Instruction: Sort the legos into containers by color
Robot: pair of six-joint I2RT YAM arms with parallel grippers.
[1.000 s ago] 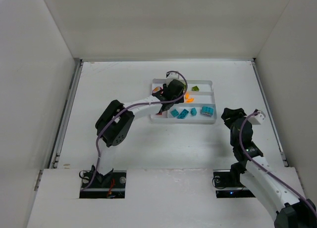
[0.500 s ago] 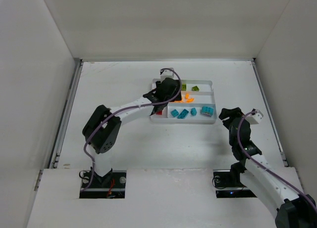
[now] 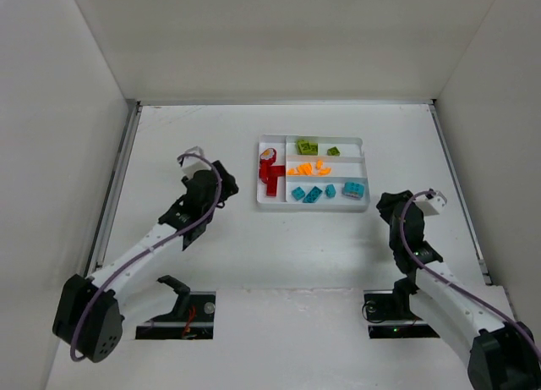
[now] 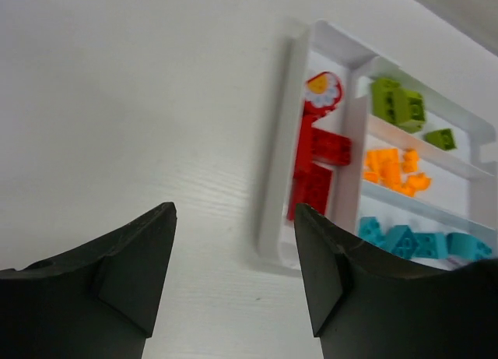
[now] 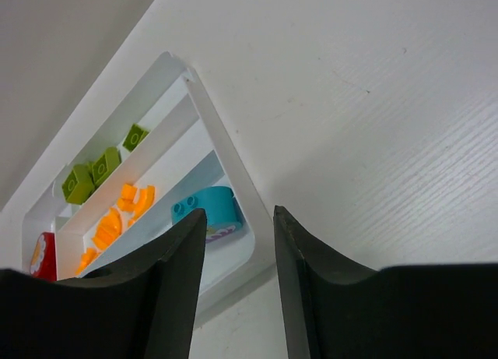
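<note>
The white tray (image 3: 313, 207) lies at the table's middle back. Its tall narrow left section holds red legos (image 3: 270, 174). The three long sections hold green legos (image 3: 307, 146), orange legos (image 3: 308, 167) and teal legos (image 3: 325, 191), from far to near. My left gripper (image 3: 225, 185) is open and empty, left of the tray and apart from it. In the left wrist view the left gripper (image 4: 233, 211) faces the tray rim (image 4: 274, 219) and red legos (image 4: 315, 168). My right gripper (image 3: 386, 204) is open and empty just right of the tray. In the right wrist view the right gripper (image 5: 238, 212) frames the tray's corner by a teal lego (image 5: 206, 207).
White walls enclose the table on the left, back and right. A metal rail (image 3: 114, 195) runs along the left edge. No loose lego shows on the table outside the tray.
My left arm has pulled back out of the tray, moving left and nearer, uncovering the red legos. My right gripper has moved slightly lower.
</note>
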